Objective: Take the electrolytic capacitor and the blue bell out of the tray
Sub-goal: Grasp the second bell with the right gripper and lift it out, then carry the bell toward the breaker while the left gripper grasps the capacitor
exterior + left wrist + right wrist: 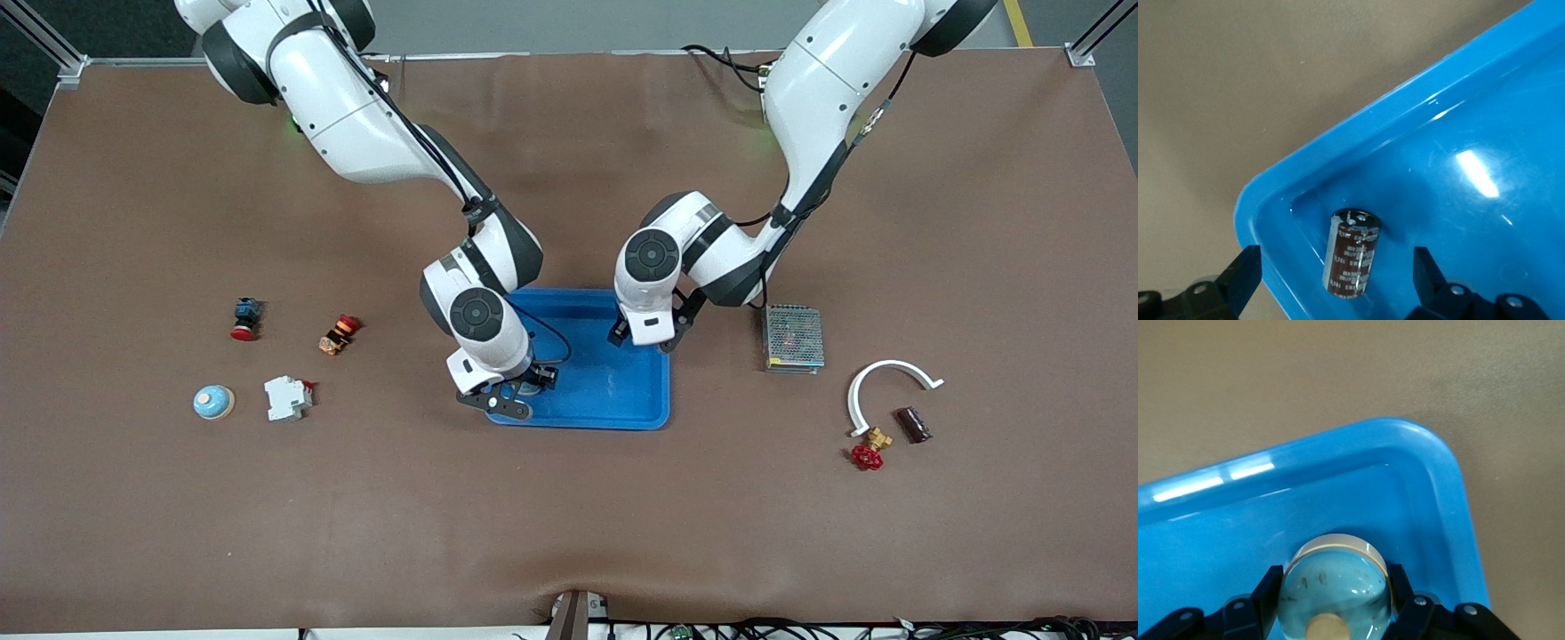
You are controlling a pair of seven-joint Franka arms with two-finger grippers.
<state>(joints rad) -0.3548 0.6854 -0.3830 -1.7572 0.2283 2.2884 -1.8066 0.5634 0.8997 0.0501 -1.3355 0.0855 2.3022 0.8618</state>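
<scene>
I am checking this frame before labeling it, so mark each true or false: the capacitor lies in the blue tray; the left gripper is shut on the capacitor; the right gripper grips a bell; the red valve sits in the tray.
1. The capacitor lies in the blue tray. True.
2. The left gripper is shut on the capacitor. False: it is open, its fingers apart on either side of it.
3. The right gripper grips a bell. True, over the tray.
4. The red valve sits in the tray. False: it lies on the table toward the left arm's end.

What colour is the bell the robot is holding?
Light blue with a cream rim and knob; the bell shows best in the right wrist view.
</scene>
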